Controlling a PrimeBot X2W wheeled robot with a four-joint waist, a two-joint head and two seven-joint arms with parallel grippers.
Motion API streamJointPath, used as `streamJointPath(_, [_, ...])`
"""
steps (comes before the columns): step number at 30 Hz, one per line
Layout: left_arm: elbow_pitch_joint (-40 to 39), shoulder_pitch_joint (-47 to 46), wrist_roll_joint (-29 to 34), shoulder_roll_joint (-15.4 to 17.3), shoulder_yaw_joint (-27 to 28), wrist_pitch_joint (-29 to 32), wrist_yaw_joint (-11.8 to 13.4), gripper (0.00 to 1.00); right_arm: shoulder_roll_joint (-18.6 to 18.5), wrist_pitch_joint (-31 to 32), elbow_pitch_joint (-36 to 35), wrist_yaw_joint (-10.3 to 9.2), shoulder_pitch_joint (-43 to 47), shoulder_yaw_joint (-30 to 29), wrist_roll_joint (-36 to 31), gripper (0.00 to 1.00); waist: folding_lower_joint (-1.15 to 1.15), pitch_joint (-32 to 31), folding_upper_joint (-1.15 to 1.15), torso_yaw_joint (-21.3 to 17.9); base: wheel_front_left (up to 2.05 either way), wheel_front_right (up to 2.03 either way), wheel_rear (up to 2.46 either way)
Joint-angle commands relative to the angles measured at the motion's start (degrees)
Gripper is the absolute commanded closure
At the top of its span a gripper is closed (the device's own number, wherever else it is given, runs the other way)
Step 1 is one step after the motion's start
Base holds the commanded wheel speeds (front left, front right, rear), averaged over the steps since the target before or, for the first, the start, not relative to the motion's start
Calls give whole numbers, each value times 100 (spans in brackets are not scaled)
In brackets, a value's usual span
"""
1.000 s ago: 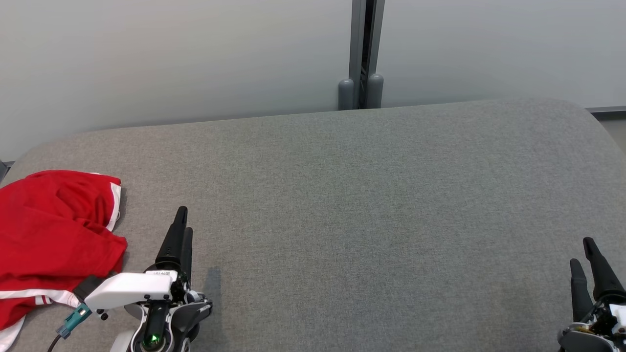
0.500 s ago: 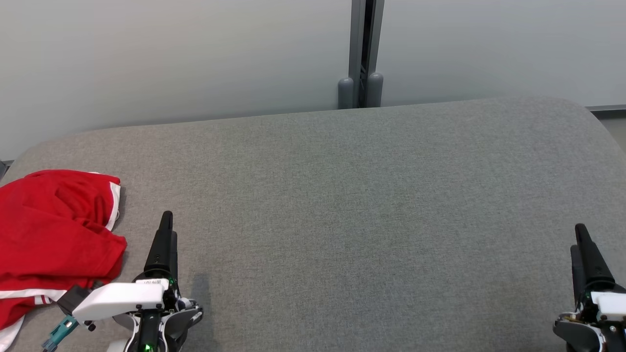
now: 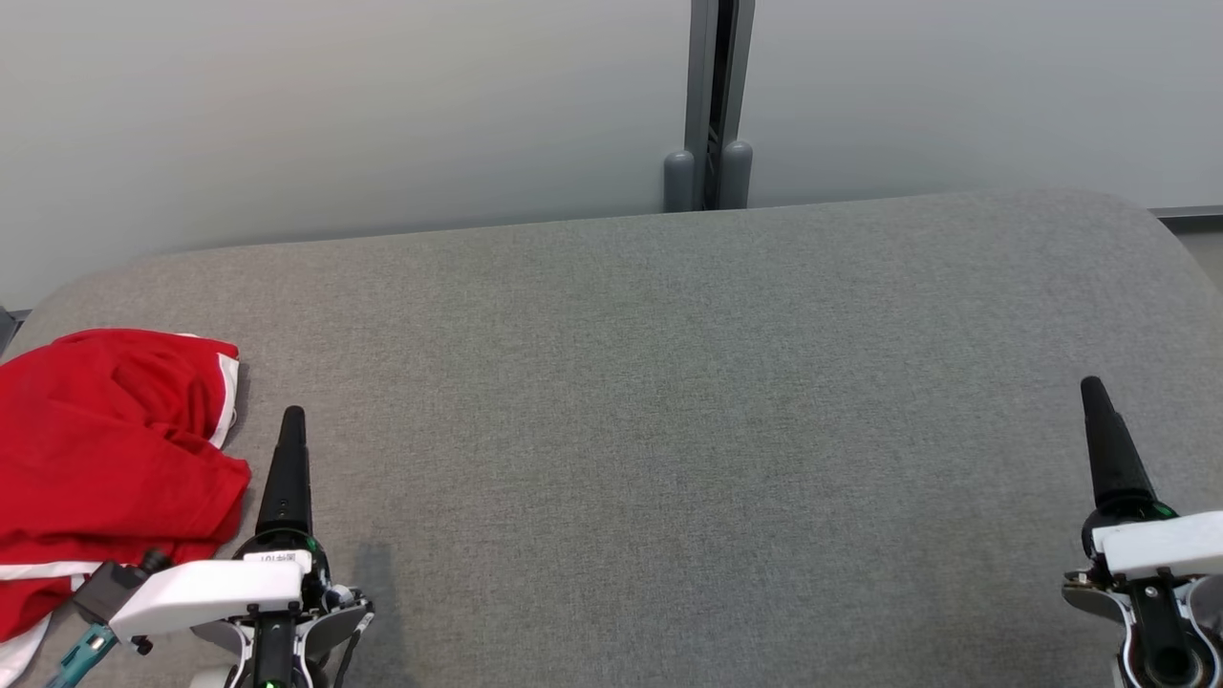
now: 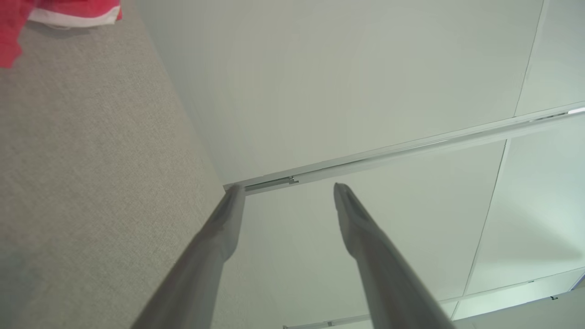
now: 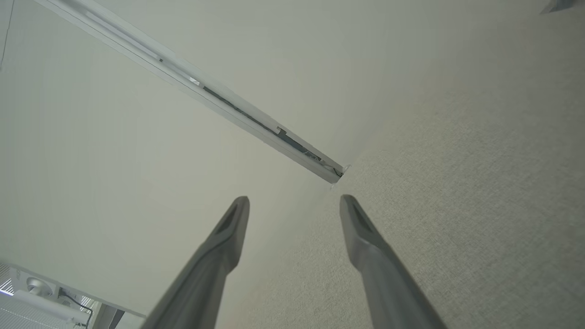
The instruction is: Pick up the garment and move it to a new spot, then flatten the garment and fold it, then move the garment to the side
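The red garment point(image 3: 105, 459) lies crumpled at the lower left of the head view on the grey surface point(image 3: 669, 430); it looks soft, light and limp, likely to sag when lifted. Its white-trimmed edge point(image 3: 227, 401) seems the best hold. The left gripper point(image 3: 291, 425), just beside it, and the right gripper point(image 3: 1092, 394), lower right, stand open and empty. A small label point(image 3: 275, 558) on the left gripper is perhaps writing, too small to read

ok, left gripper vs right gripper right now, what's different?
The left gripper sits beside the red garment; the right gripper is across the grey fabric surface, far from it. The right gripper's fingers reach further up the head view than the left gripper's. Both are open, empty, fingers pointing towards the wall.
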Motion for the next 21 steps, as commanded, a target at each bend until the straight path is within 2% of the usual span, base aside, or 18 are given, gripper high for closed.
streamJointPath(1, [-143,-46,129,29,60,-40,-6,0,-81,-69,-131,7,-183,33,-212,0,0,2,0,3,0,0,0])
streamJointPath(12, [-722,65,1010,36,241,-202,-7,0,-95,-333,-723,8,-228,313,-1805,0,0,39,0,21,0,0,0])
streamJointPath(19, [-1129,173,1853,39,136,-296,-8,0,-47,-484,-869,8,-121,423,-2525,0,0,52,0,14,0,0,0])
streamJointPath(21, [-1266,222,2262,41,62,-340,-8,0,-29,-544,-865,9,-98,477,-2745,0,0,62,0,5,0,0,0])
